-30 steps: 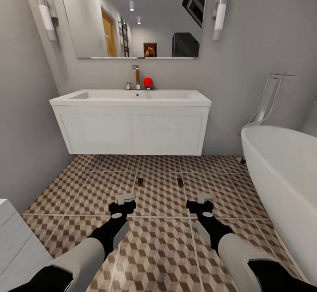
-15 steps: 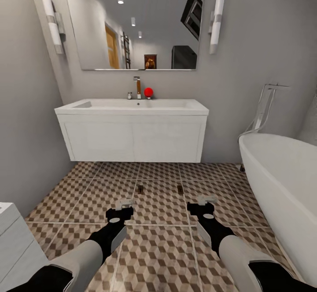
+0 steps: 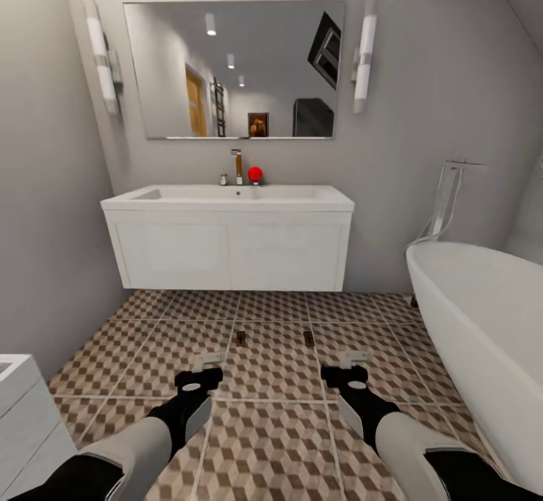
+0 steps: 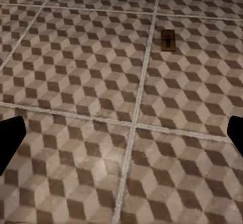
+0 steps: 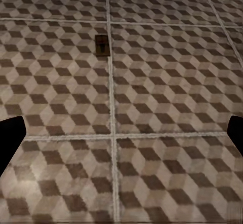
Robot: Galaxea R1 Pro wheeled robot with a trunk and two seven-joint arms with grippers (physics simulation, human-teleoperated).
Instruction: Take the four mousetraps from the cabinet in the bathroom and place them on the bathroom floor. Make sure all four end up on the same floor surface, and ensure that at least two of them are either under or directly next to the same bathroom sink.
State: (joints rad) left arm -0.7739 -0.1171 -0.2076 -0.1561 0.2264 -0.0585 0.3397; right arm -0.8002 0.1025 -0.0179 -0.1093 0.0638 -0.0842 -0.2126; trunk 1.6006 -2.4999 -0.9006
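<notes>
The left pincer [image 3: 205, 371] hangs high over the bathroom floor [image 3: 271, 441] with its jaws spread wide and nothing between them; in its wrist view the two dark finger tips [image 4: 11, 138] sit at opposite edges with bare tile between. The right pincer [image 3: 345, 364] is likewise released and empty, level with the left. Just ahead of the left pincer lies one mousetrap [image 3: 241, 337], flat on the tiles beside a grout line; a second mousetrap [image 3: 308, 338] lies ahead of the right pincer, the two well apart from each other. Both rest out in front of the white sink [image 3: 228, 198] and its vanity [image 3: 230, 248], likely set there to count as next to it. Off to the right pincer's outer side stands the bathtub [image 3: 483, 320]. Two traps being down, the other two probably remain to be fetched from the cabinet
</notes>
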